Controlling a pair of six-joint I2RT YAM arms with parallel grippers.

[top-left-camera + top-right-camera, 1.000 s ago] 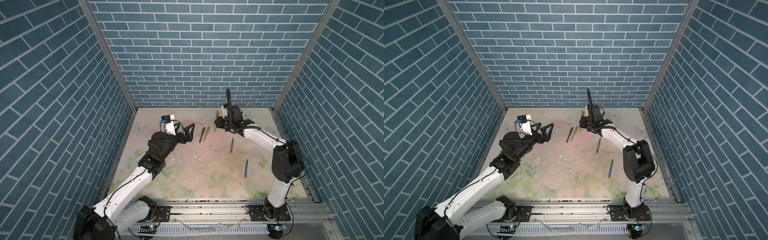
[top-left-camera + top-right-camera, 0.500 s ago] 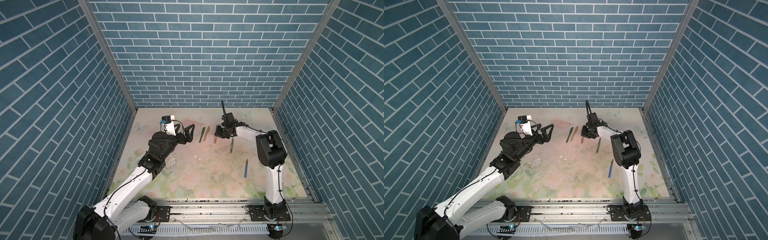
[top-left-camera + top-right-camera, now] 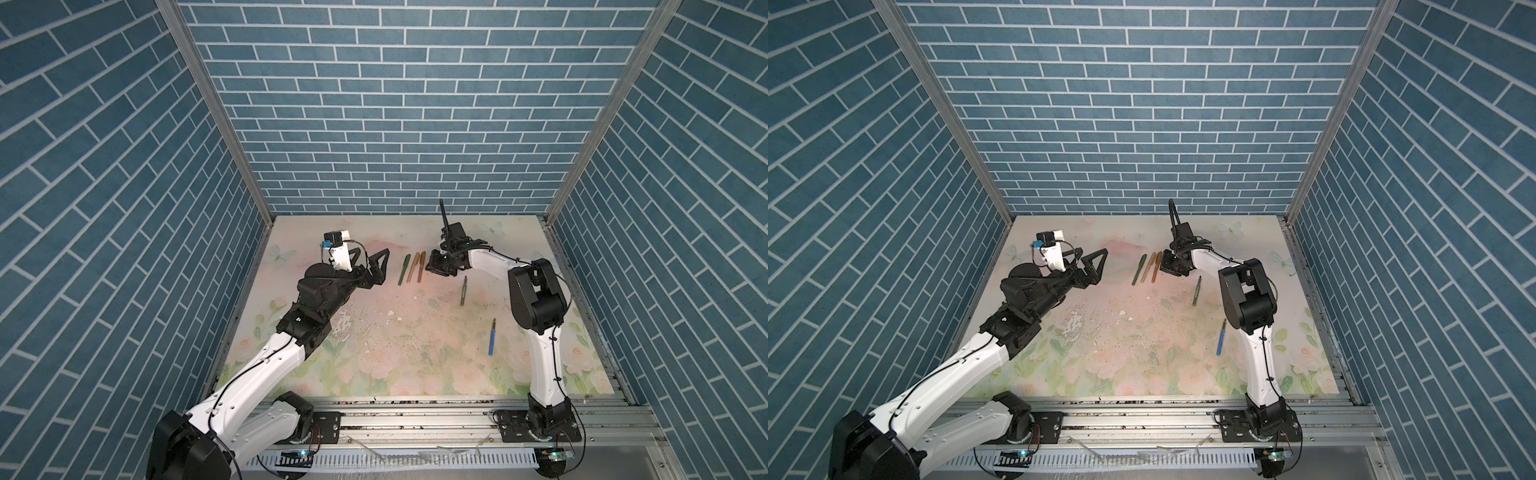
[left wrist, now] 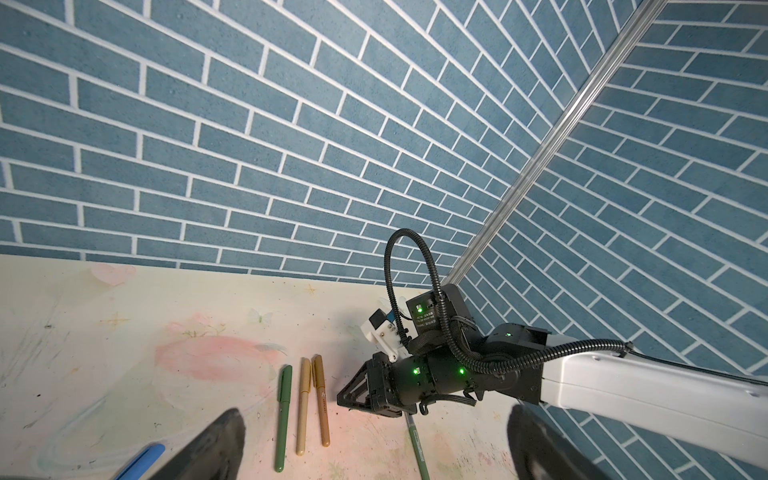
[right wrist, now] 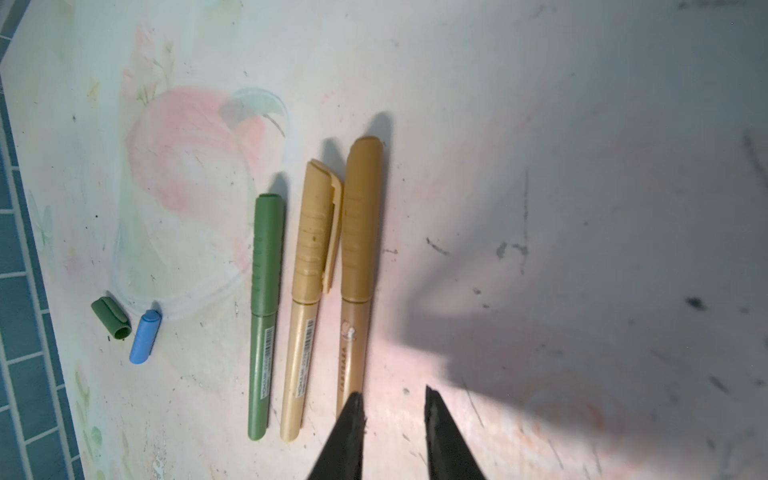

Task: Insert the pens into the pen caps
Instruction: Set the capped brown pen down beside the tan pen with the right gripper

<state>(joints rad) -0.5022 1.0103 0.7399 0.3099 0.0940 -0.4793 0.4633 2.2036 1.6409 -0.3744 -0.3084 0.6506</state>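
Item: amber-brown plastic pen (image 5: pixel 357 257), capped, flat on my pale floral mat (image 3: pixel 415 353). Its barrel end lies just beside one fingertip (image 5: pixel 351 419) of my right gripper (image 5: pixel 392 409), outside the jaws. These stand narrowly apart, nothing between them.

Alongside: tan capped pen (image 5: pixel 309 291), close against it, then green capped pen (image 5: pixel 264 311).

Loose short green cap (image 5: pixel 111 318) and blue cap (image 5: pixel 144 336): out on the mat, well apart from that gripper.

Uncapped dark green pen (image 3: pixel 463 291) and blue pen (image 3: pixel 492 336): by my right arm.

Left gripper (image 3: pixel 376 259): spread wide, empty.

Blue brick walls (image 3: pixel 395 104) enclose a floral tabletop (image 3: pixel 374 353)
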